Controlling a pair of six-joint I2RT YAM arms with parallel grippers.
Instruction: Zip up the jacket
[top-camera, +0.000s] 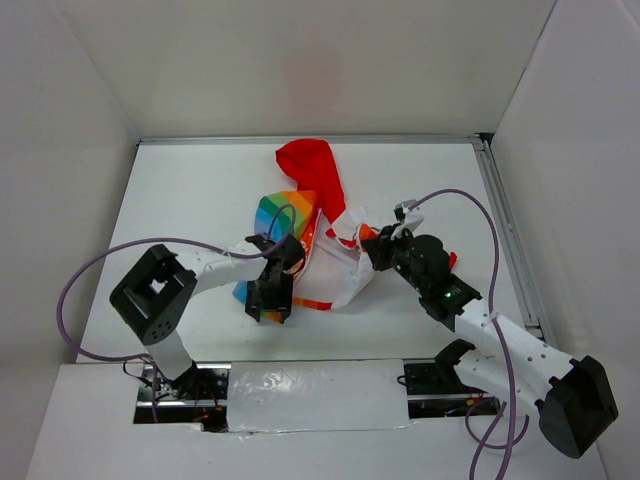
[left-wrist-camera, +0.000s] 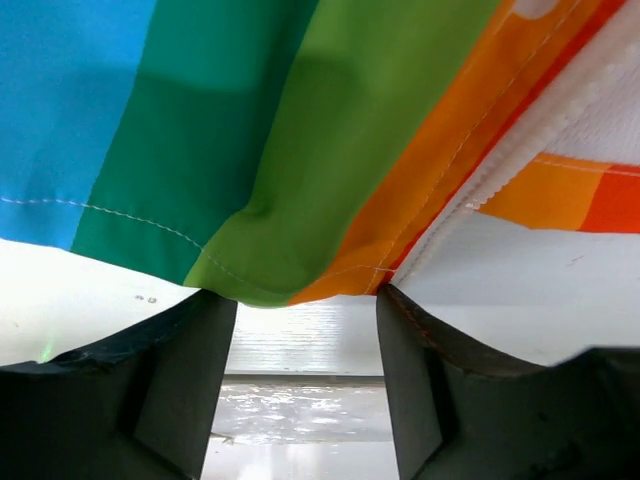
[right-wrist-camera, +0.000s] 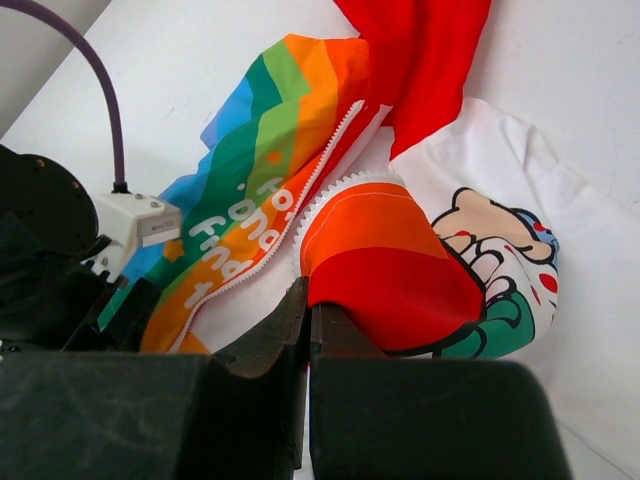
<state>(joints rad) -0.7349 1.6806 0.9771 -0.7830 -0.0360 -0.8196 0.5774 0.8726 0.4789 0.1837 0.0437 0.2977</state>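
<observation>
The left claw sits at the jacket's left lower edge, pointing down at the table. In the left wrist view its 2 fingers stand apart, and the hem of the rainbow panel hangs right at their tips, not yet pinched. So this claw is open at the cloth.

The jacket lies crumpled in the middle of the table. Its red hood is thrown toward the far side and its front is spread open. The white zip teeth run bare along the rainbow panel's orange edge, with no matching row meshed into them, so the zip looks undone along all that shows. I cannot find the slider in any view.

The right claw is at the jacket's right edge, its fingers pressed together. A red and orange fold lies just beyond their tips, beside the bear print. I cannot tell whether a thin layer is caught between them.

The step in hand seems to be taking hold of the 2 front edges. Next, the left claw would need to close on the hem near the teeth. The 2 lower zip ends then need bringing together.

No container shows in any view.
</observation>
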